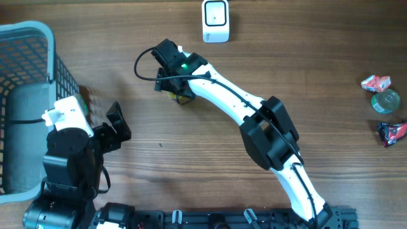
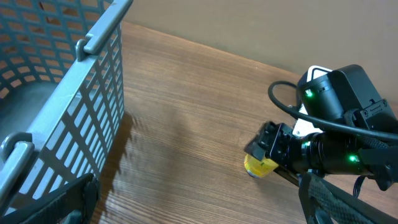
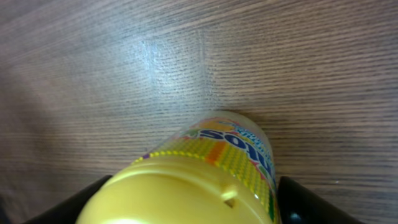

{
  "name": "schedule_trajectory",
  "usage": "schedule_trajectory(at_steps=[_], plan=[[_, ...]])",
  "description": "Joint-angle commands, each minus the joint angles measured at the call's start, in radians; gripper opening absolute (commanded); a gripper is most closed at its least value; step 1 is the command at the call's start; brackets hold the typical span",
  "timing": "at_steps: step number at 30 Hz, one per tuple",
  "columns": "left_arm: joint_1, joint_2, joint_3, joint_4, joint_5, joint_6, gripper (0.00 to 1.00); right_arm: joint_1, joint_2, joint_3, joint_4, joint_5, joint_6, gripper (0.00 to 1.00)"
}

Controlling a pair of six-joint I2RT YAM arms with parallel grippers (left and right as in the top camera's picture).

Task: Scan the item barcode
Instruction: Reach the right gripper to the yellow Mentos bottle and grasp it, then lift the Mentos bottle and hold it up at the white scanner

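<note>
Tube (image 3: 205,180) with a yellow cap stands upright on the tabletop (image 3: 124,62), well apart from the scanner (image 1: 215,20) and the basket (image 1: 38,30). The right fingers (image 3: 305,202) sit close on either side of it; whether they press it I cannot tell. The left fingers (image 2: 56,202) stand wide open, empty, beside the basket.

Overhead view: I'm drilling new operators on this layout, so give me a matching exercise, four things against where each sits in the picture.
Things:
1. basket
2. scanner
3. yellow bottle
4. red packet

Places:
A. top edge, middle
B. right edge
C. left edge
D. left of centre, on the wood

Pairs: 1-C, 2-A, 3-D, 4-B
</note>
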Motion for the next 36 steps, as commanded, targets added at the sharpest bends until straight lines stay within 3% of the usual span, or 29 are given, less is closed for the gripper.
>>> schedule_trajectory(at_steps=[1, 5, 9, 14, 21, 29, 36], plan=[[0.006, -0.002, 0.012, 0.000, -0.014, -0.016, 1.00, 0.001, 0.026, 0.010, -0.010, 0.013, 0.010, 0.63], [0.006, -0.002, 0.012, 0.000, -0.014, -0.016, 1.00, -0.002, 0.026, 0.010, -0.044, 0.029, -0.003, 0.61], [0.006, -0.002, 0.012, -0.002, -0.014, -0.016, 1.00, -0.003, 0.026, 0.010, -0.074, 0.058, -0.032, 0.50], [0.006, -0.002, 0.012, -0.004, -0.014, -0.016, 1.00, -0.003, 0.025, 0.011, -0.104, 0.035, -0.087, 0.46], [0.006, -0.002, 0.012, -0.003, -0.013, -0.017, 1.00, -0.023, -0.004, 0.013, -0.250, 0.010, -0.158, 0.36], [0.006, 0.053, 0.012, -0.003, 0.060, -0.021, 1.00, -0.128, -0.188, 0.013, -0.404, -0.059, -0.249, 0.41], [0.006, 0.208, 0.012, -0.001, 0.132, -0.051, 1.00, -0.237, -0.348, 0.013, -0.629, -0.232, -0.364, 0.38]])
